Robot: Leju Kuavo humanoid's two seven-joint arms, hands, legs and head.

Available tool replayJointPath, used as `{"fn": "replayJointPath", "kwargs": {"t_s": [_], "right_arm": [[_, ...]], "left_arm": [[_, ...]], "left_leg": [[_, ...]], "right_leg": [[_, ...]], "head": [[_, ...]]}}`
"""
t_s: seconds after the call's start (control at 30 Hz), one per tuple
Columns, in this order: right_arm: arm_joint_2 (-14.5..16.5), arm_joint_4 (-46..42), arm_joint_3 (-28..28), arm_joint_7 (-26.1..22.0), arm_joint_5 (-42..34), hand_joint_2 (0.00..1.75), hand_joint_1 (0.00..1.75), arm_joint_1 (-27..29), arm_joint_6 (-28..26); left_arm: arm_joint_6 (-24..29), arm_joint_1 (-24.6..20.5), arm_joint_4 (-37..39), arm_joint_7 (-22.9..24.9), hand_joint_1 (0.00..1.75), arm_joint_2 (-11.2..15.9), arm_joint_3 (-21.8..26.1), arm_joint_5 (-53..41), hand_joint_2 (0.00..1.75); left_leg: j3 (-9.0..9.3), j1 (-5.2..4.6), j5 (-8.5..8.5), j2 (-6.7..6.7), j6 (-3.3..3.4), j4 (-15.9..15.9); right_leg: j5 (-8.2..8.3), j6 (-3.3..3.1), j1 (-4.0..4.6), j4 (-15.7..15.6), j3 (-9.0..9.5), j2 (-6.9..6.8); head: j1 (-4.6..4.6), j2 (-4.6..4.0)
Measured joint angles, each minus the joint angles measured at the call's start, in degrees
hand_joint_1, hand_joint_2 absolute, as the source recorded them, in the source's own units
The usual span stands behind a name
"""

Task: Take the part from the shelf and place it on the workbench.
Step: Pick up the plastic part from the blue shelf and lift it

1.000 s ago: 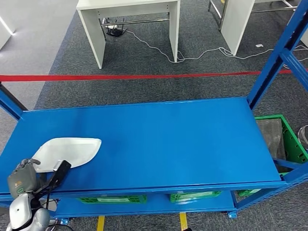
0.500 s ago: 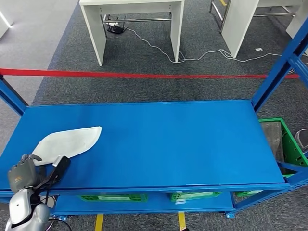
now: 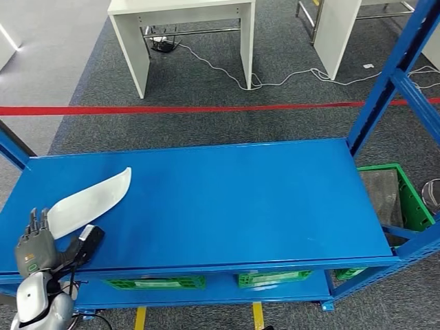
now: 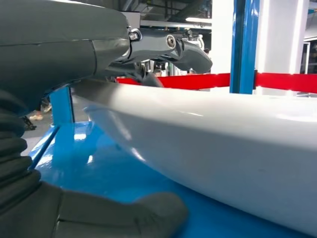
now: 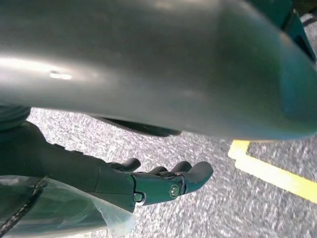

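Note:
A long white curved part (image 3: pixel 88 201) sits at the left end of the blue shelf (image 3: pixel 234 199), tilted up on its edge with its far tip raised. My left hand (image 3: pixel 36 244) is open at its near end at the shelf's front left corner. The left wrist view shows the part (image 4: pixel 209 134) close up, with the dark fingers (image 4: pixel 168 47) over its top and the thumb (image 4: pixel 119 215) below it, above the blue surface. My right hand (image 5: pixel 164 183) hangs over grey carpet, its fingers stretched out and holding nothing.
Blue uprights (image 3: pixel 386 79) rise at the shelf's right end, and a green bin (image 3: pixel 410 199) stands beside it. Green crates (image 3: pixel 155 282) lie on the lower level. Beyond a red barrier tape (image 3: pixel 207 108) stand white tables (image 3: pixel 181 27) with loose cables.
The white part has tipped from lying flat to standing on its edge, its far tip lifted, as my left hand rose with it. The camera has shifted slightly.

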Motion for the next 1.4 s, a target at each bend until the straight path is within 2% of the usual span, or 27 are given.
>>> {"fn": "replayJointPath", "kwargs": {"t_s": [0.03, 0.07, 0.1, 0.13, 0.2, 0.23, 0.3, 0.4, 0.47, 0.53, 0.57, 0.6, 0.63, 0.67, 0.73, 0.8, 0.87, 0.93, 1.0, 1.07, 1.1, 1.13, 1.17, 1.2, 1.27, 1.3, 1.4], "right_arm": [[0.0, 0.0, 0.0, 0.0, 0.0, 0.00, 0.00, 0.0, 0.0], [0.0, 0.0, 0.0, 0.0, 0.0, 0.00, 0.00, 0.1, 0.1], [0.0, 0.0, 0.0, 0.0, 0.0, 0.00, 0.00, 0.1, 0.1], [0.0, 0.0, 0.0, 0.0, 0.0, 0.00, 0.00, 0.1, 0.2], [0.0, 0.0, 0.0, 0.0, 0.0, 0.00, 0.00, 0.1, 0.2], [0.0, 0.0, 0.0, 0.0, 0.0, 0.00, 0.00, 0.1, 0.2], [0.0, 0.0, 0.0, 0.0, 0.0, 0.00, 0.00, 0.0, 0.3], [0.0, 0.0, 0.0, 0.2, 0.0, 0.00, 0.00, -0.1, 0.5], [0.0, 0.0, 0.0, 0.3, 0.1, 0.00, 0.00, -0.1, 0.6], [0.0, 0.0, 0.0, 0.3, 0.2, 0.00, 0.00, 0.0, 0.6], [0.0, 0.0, 0.0, 0.3, 0.2, 0.00, 0.00, 0.0, 0.6], [0.0, 0.0, -0.1, 0.3, 0.3, 0.00, 0.00, 0.1, 0.6], [0.0, 0.0, -0.1, 0.3, 0.3, 0.00, 0.00, 0.1, 0.7], [0.0, 0.0, -0.1, 0.3, 0.3, 0.00, 0.00, 0.1, 0.7], [0.0, 0.0, -0.1, 0.3, 0.4, 0.00, 0.00, 0.0, 0.7], [0.0, 0.0, -0.1, 0.3, 0.4, 0.00, 0.00, 0.0, 0.8], [0.0, 0.0, -0.1, 0.3, 0.5, 0.00, 0.00, 0.0, 0.9], [0.0, 0.0, -0.2, 0.3, 0.5, 0.00, 0.00, 0.0, 1.1], [0.0, 0.0, -0.2, 0.3, 0.6, 0.00, 0.00, 0.0, 1.3], [0.0, 0.0, -0.2, 0.3, 0.7, 0.00, 0.00, 0.0, 1.5], [0.0, 0.0, -0.3, 0.3, 0.7, 0.00, 0.00, 0.0, 1.5], [0.0, 0.0, -0.3, 0.3, 0.8, 0.00, 0.00, 0.0, 1.6], [0.0, 0.0, -0.3, 0.3, 0.8, 0.00, 0.00, 0.0, 1.7], [0.0, 0.0, -0.3, 0.3, 0.9, 0.00, 0.00, 0.0, 1.7], [0.0, 0.0, -0.3, 0.3, 1.1, 0.00, 0.00, -0.1, 1.9], [0.0, 0.0, -0.3, 0.3, 1.3, 0.00, 0.00, -0.1, 1.9], [0.0, 0.0, -0.3, 0.3, 1.5, 0.00, 0.00, 0.0, 2.0]], "left_arm": [[0.1, 0.1, 0.0, 0.0, 0.00, 0.0, -0.1, -0.1, 0.00], [0.2, 0.2, 0.0, 0.0, 0.00, 0.0, -0.2, -0.2, 0.00], [0.2, 0.2, 0.0, 0.0, 0.00, 0.0, -0.3, -0.2, 0.00], [0.2, 0.3, 0.0, 0.0, 0.00, 0.0, -0.3, -0.3, 0.00], [0.2, 0.3, 0.0, 0.0, 0.00, 0.0, -0.4, -0.3, 0.00], [0.2, 0.3, 0.0, 0.0, 0.00, 0.1, -0.4, -0.3, 0.00], [0.4, 0.3, 0.0, 0.0, 0.00, 0.1, -0.6, -0.6, 0.00], [0.8, 0.6, -0.1, 0.0, 0.00, 0.1, -1.0, -1.0, 0.00], [1.0, 0.7, -0.1, 0.1, 0.00, 0.1, -1.3, -1.4, 0.00], [0.8, 0.9, -0.1, 0.2, 0.00, 0.1, -1.6, -1.8, 0.00], [0.5, 1.0, -0.1, 0.3, 0.00, 0.1, -1.7, -1.9, 0.00], [0.3, 1.1, -0.1, 0.4, 0.00, 0.2, -1.7, -2.0, 0.00], [0.1, 1.1, -0.1, 0.4, 0.00, 0.2, -1.8, -2.1, 0.00], [0.0, 1.1, -0.1, 0.5, 0.00, 0.3, -1.8, -2.2, 0.00], [-0.1, 1.1, -0.1, 0.5, 0.00, 0.4, -1.8, -2.3, 0.00], [0.0, 1.1, -0.1, 0.5, 0.00, 0.7, -1.9, -2.4, 0.00], [0.4, 1.1, -0.2, 0.5, 0.00, 0.9, -2.2, -2.6, 0.00], [1.4, 1.2, -0.2, 0.3, 0.00, 1.2, -2.6, -2.9, 0.00], [2.9, 1.2, -0.3, 0.0, 0.00, 1.4, -2.9, -3.3, 0.00], [4.7, 1.5, -0.4, 0.0, 0.00, 1.6, -3.1, -4.0, 0.00], [5.7, 1.7, -0.4, -0.1, 0.00, 1.7, -3.2, -4.6, 0.00], [6.8, 1.9, -0.4, 0.0, 0.00, 1.7, -3.3, -5.3, 0.00], [8.0, 2.1, -0.6, 0.5, 0.00, 1.8, -3.4, -6.2, 0.00], [9.1, 2.2, -0.9, 1.3, 0.00, 2.2, -3.7, -7.0, 0.00], [10.9, 2.8, -2.4, 5.6, 0.00, 3.9, -5.4, -8.2, 0.00], [11.4, 3.2, -3.4, 8.6, 0.00, 5.3, -6.8, -8.5, 0.00], [11.8, 3.8, -6.1, 15.0, 0.00, 9.4, -11.0, -8.7, 0.00]], "left_leg": [[-1.80, 0.03, -1.82, 0.00, -0.09, 4.0], [-3.16, 0.04, -2.80, 0.00, -0.09, 7.1], [-3.66, 0.03, -2.61, -0.01, 0.03, 8.3], [-3.14, 0.00, -1.29, -0.01, 0.27, 7.2], [0.01, -0.20, 2.88, -0.03, 1.12, 0.2], [1.58, -0.36, 4.26, -0.01, 1.57, -3.4], [3.13, -0.65, 4.86, 0.04, 2.09, -7.2], [3.37, -0.54, 4.86, 0.12, 2.39, -8.3], [3.55, -0.22, 5.27, 0.24, 2.85, -9.0], [3.40, -0.22, 5.34, 0.36, 3.12, -9.0], [3.32, -0.25, 5.34, 0.39, 3.14, -9.0], [3.30, -0.28, 5.34, 0.40, 3.14, -9.0], [3.31, -0.29, 5.33, 0.40, 3.13, -9.0], [3.38, -0.29, 5.30, 0.39, 3.08, -8.9], [3.44, -0.44, 5.13, 0.36, 2.79, -8.7], [3.25, -0.65, 5.07, 0.33, 2.24, -8.5], [3.08, -0.62, 5.18, 0.32, 1.66, -8.4], [2.64, -0.43, 4.24, 0.29, 1.05, -7.4], [0.49, -0.17, 1.17, 0.25, 0.43, -2.3], [-2.99, 0.12, -2.06, 0.25, -0.03, 5.3], [-4.10, 0.25, -2.47, 0.25, -0.18, 7.6], [-4.27, 0.38, -1.73, 0.26, -0.26, 7.8], [-3.31, 0.52, 0.12, 0.26, -0.28, 5.5], [-1.61, 0.66, 2.46, 0.26, -0.27, 1.6], [1.50, 0.67, 5.20, 0.23, -0.09, -5.4], [2.15, 0.61, 5.45, 0.21, 0.08, -7.1], [2.15, 0.48, 5.15, 0.13, 1.11, -7.8]], "right_leg": [[0.01, -0.09, 0.12, 0.0, -0.12, -0.01], [0.02, -0.14, 0.24, 0.0, -0.19, -0.02], [0.01, -0.17, 0.37, 0.0, -0.19, -0.02], [0.00, -0.19, 0.48, 0.0, -0.13, -0.01], [-0.03, -0.18, 0.63, 0.0, 0.05, 0.01], [-0.09, -0.08, 0.77, 0.1, 0.05, 0.02], [-0.12, 0.33, 0.91, 0.1, -0.20, -0.02], [-0.33, 1.30, 0.94, 0.2, -0.52, -0.14], [-2.47, 1.76, 0.98, 3.5, -2.22, -0.13], [-6.01, 2.01, 0.93, 10.8, -5.87, -0.12], [-7.11, 2.11, 0.92, 14.0, -7.53, -0.13], [-7.19, 2.16, 0.93, 15.6, -8.40, -0.13], [-6.12, 2.14, 0.93, 14.9, -8.15, -0.14], [-4.17, 2.04, 0.93, 12.0, -6.80, -0.16], [-0.61, 1.67, 0.96, 3.9, -2.89, -0.32], [0.38, 1.16, 1.04, -0.3, -0.72, -0.35], [0.42, 0.59, 1.13, -0.6, -0.54, -0.21], [0.69, -0.07, 0.98, -0.8, -0.48, -0.19], [0.84, -0.56, 0.80, -1.0, -0.38, -0.22], [0.79, -0.70, 0.80, -1.0, -0.37, -0.19], [0.74, -0.71, 0.80, -1.0, -0.33, -0.14], [0.69, -0.67, 0.79, -1.0, -0.26, -0.08], [0.61, -0.59, 0.78, -1.0, -0.13, 0.00], [0.50, -0.44, 0.77, -0.9, 0.03, 0.07], [0.26, 0.03, 0.99, -0.8, 0.05, 0.26], [0.20, 0.31, 1.11, -0.7, -0.09, 0.35], [-0.02, 1.32, 1.08, -0.6, -0.40, 0.31]], "head": [[-0.07, 0.00], [-0.06, 0.00], [-0.06, 0.00], [-0.06, 0.00], [-0.07, 0.00], [-0.05, 0.00], [-0.01, 0.00], [0.02, 0.00], [0.25, 0.00], [0.43, 0.00], [0.42, 0.00], [0.40, 0.00], [0.43, 0.00], [0.42, 0.00], [0.44, 0.00], [0.37, 0.00], [0.31, 0.00], [0.22, 0.00], [0.00, 0.00], [-0.09, 0.00], [-0.09, 0.00], [-0.10, 0.00], [-0.10, 0.00], [-0.10, 0.00], [-0.07, 0.00], [-0.02, 0.00], [0.02, 0.00]]}}
